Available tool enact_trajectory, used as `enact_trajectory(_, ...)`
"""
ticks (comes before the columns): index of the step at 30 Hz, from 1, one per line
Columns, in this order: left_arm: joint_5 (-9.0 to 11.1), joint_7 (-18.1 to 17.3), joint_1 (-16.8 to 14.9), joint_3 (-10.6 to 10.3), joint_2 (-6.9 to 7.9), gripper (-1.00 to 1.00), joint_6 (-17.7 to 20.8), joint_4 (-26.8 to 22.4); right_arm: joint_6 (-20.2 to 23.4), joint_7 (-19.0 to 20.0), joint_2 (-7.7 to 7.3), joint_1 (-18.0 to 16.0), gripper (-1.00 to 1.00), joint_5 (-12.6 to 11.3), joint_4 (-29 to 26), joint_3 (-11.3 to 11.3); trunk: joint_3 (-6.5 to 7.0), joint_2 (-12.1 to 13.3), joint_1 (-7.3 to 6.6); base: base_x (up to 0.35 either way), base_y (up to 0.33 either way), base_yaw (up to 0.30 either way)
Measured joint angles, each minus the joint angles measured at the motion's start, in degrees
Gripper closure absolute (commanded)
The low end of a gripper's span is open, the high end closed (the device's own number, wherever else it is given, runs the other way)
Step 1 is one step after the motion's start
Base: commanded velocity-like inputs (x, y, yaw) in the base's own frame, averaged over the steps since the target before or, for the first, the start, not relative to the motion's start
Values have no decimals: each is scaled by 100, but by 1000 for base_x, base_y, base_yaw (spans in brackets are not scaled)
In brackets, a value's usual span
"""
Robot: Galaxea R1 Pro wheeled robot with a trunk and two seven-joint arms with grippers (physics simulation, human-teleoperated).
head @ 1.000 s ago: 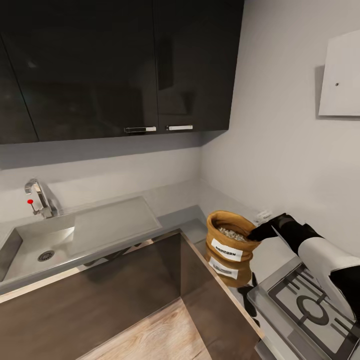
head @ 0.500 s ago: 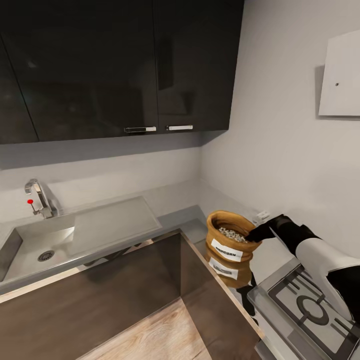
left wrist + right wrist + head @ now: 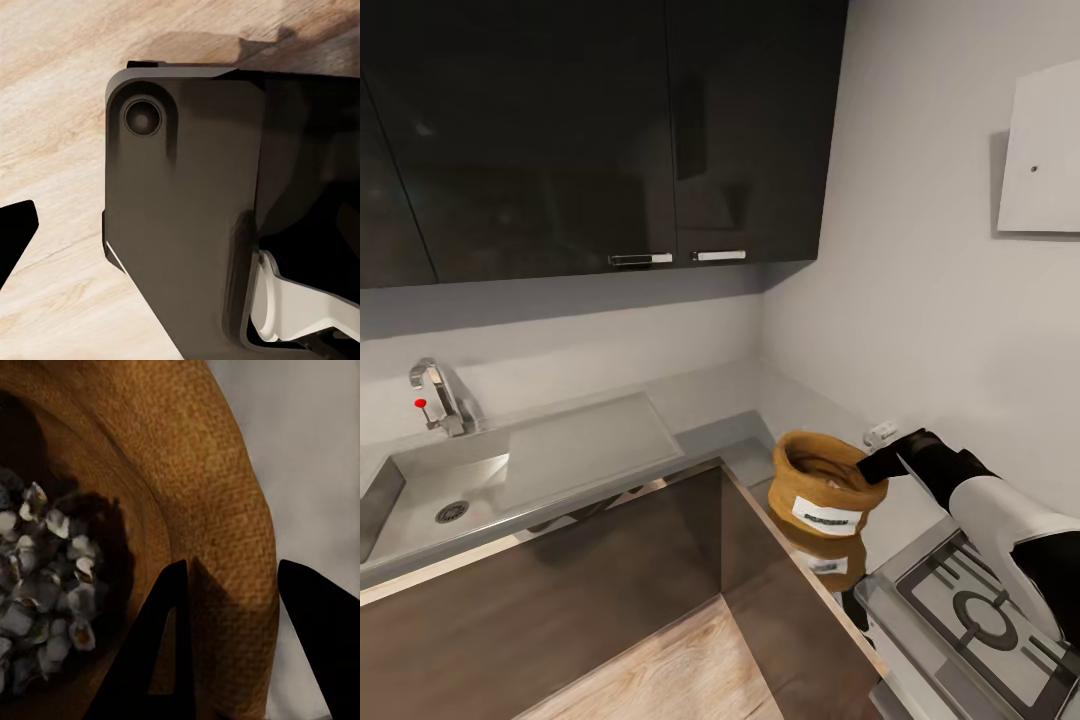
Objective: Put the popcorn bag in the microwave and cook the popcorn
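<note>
The popcorn bag [image 3: 822, 490], a tan sack with a rolled rim and white label, stands tilted on the grey countertop [image 3: 710, 400] in the corner beside the hob. My right gripper [image 3: 873, 468] holds its right rim. In the right wrist view the rolled rim [image 3: 217, 510] sits between the fingers of the right gripper [image 3: 234, 577], one finger inside the bag and one outside, with pale kernels [image 3: 45, 577] in the bag. A black fingertip [image 3: 15, 232] of the left gripper shows over wood floor. The microwave is out of view.
A gas hob [image 3: 980, 610] lies right of the bag under my right arm. A steel sink [image 3: 440, 490] with a faucet [image 3: 440, 395] is at the left. Dark upper cabinets [image 3: 610, 130] hang above. A wall socket [image 3: 880, 432] sits behind the bag.
The bag has tipped and shifted slightly in the right gripper's hold. Its label has moved down and right, and fewer kernels show. The camera has not moved.
</note>
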Motion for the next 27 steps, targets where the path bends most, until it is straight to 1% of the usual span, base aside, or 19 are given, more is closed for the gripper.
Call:
enact_trajectory(20, -1, 0, 0, 0, 0, -100, 0, 0, 78, -4, 2, -15, 100, 19, -1, 3, 0, 1, 0, 0, 0, 0)
enact_trajectory(22, 0, 0, 0, 0, 0, -100, 0, 0, 198, -9, 6, -27, 100, 17, -10, -8, 0, 0, 0, 0, 0, 0)
enact_trajectory(24, 0, 0, 0, 0, 0, -100, 0, 0, 425, -21, 8, -48, 100, 11, -37, -17, 0, 0, 0, 0, 0, 0)
enact_trajectory(27, -6, 0, 0, 0, 0, -100, 0, 0, 702, -168, 46, -89, 100, 13, -71, -28, 0, 1, 0, 0, 0, 0)
